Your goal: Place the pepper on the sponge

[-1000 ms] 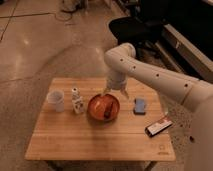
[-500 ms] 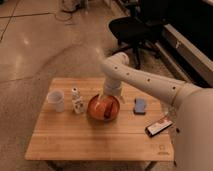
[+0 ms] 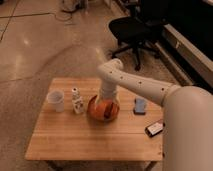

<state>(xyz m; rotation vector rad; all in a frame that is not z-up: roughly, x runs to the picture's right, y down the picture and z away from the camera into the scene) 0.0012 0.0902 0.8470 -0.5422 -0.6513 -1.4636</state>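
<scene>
My gripper (image 3: 107, 102) hangs down into the round orange bowl (image 3: 95, 111) at the middle of the wooden table (image 3: 75, 140). The white arm comes in from the right and bends over the bowl. I cannot make out the pepper; the gripper covers much of the bowl's inside. The blue sponge (image 3: 140, 105) lies flat on the table just right of the bowl, about a hand's width from the gripper, with nothing on it.
A white cup (image 3: 56, 100) and a small white bottle (image 3: 76, 100) stand left of the bowl. A black and red-white packet (image 3: 155, 128) lies near the right front edge. A black office chair (image 3: 132, 30) stands behind the table.
The arm has swung left and lowered, bringing the gripper from the bowl's right rim down into the bowl. The sponge, cup, bottle and packet have not moved.
</scene>
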